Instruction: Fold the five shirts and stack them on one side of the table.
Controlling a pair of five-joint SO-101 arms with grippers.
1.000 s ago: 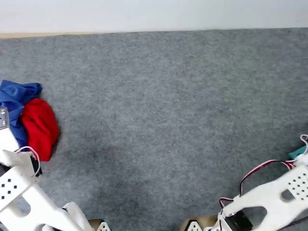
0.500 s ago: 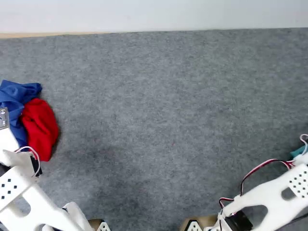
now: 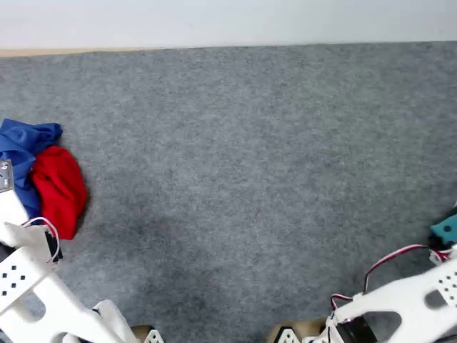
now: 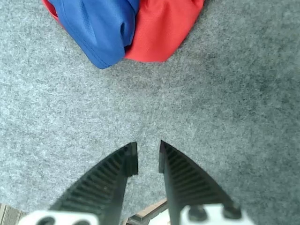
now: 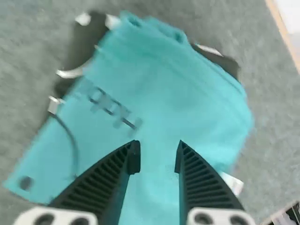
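A crumpled blue shirt [image 3: 25,139] and a red shirt [image 3: 58,189] lie together at the left side of the grey felt table [image 3: 243,143]. In the left wrist view my left gripper [image 4: 147,157] hovers over bare felt a short way from the blue shirt [image 4: 101,28] and red shirt [image 4: 161,28], its jaws slightly open and holding nothing. My right gripper [image 5: 156,157] is open just above a folded teal shirt [image 5: 154,84] that rests on darker cloth [image 5: 84,28]. A corner of that teal shirt [image 3: 444,229] peeks in at the right edge of the high view.
The left arm [image 3: 28,279] sits at the front left corner and the right arm [image 3: 407,304] at the front right. A wooden table edge [image 5: 281,28] runs just past the teal stack. The pale wall [image 3: 228,21] borders the far side.
The right arm has slid toward the front right corner, uncovering more of the teal shirt at the edge. The left arm and the blue and red shirts have not moved.
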